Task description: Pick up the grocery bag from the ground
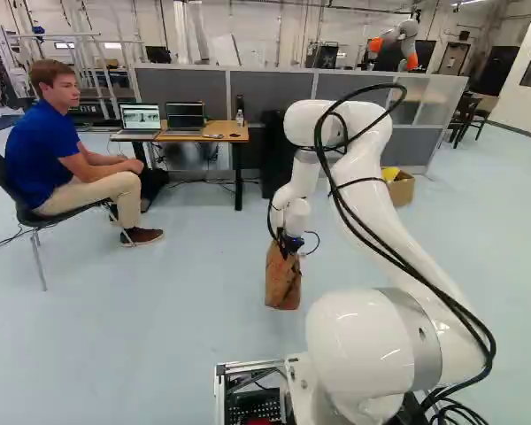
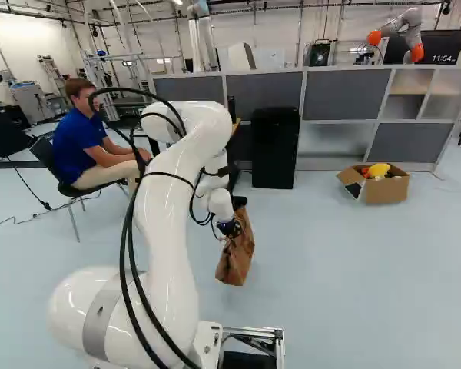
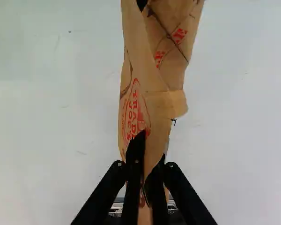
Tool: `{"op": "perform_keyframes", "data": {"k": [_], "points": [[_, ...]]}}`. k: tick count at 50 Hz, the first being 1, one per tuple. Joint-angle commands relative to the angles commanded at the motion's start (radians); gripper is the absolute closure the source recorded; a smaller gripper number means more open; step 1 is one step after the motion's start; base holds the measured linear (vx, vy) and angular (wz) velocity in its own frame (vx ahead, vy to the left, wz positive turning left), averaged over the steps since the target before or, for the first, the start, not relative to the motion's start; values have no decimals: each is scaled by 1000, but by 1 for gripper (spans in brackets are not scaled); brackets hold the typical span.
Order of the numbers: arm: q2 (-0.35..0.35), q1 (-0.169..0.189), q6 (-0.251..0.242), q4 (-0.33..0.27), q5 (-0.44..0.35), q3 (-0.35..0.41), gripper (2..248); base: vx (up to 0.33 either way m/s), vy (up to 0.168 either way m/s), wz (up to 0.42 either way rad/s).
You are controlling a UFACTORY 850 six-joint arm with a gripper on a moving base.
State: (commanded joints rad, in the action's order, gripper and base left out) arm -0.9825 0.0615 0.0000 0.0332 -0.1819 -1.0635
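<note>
Brown bag [image 3: 154, 105] with red print

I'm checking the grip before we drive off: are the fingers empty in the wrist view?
No, the brown paper bag is pinched between the two black fingers, which press it from both sides.

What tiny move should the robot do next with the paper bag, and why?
Probably lift the paper bag gently straight up. Both fingers of the gripper pinch it, and in the right base view it leans, low near the floor. I can't tell whether its bottom touches.
</note>
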Motion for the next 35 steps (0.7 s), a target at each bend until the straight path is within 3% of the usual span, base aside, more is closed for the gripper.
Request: {"op": "perform_keyframes", "data": {"k": [35], "points": [[249, 0, 0, 0, 0, 158, 229, 0, 0, 0]]}}
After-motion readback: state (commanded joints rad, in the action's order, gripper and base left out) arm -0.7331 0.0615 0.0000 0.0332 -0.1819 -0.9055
